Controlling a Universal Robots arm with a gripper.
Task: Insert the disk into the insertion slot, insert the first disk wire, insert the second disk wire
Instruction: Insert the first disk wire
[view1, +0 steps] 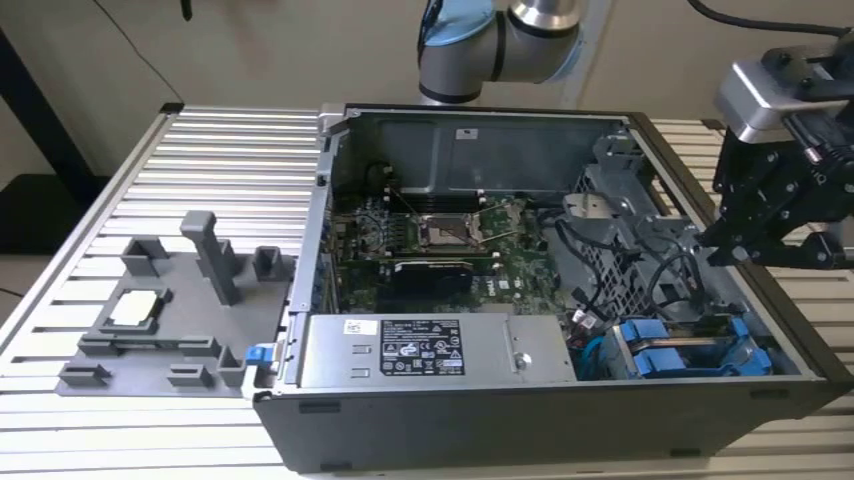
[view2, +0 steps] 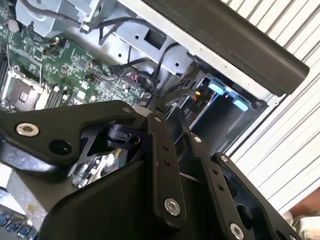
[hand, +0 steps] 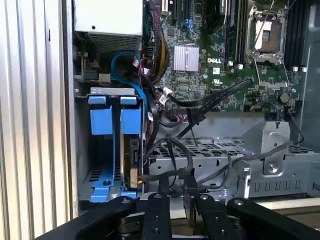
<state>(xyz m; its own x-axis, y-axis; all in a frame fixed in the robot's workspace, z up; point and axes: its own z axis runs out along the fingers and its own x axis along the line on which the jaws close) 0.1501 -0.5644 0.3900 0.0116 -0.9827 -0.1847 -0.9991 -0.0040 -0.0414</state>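
I saw the disk (hand: 132, 150) on edge in its bay (hand: 82, 150), grey inside a bright blue carrier; the jaws of the gripper (view2: 159, 107) were partly open.

A robotics lab or test workshop: a slatted aluminium worktop (view1: 200, 150) carries an opened desktop computer case (view1: 534, 440). A grey moulded parts fixture (view1: 174, 310) sits at the exterior view's left, and an industrial robot arm (view1: 501, 45) stands at the far side.

Dim, even indoor light, soft shadows
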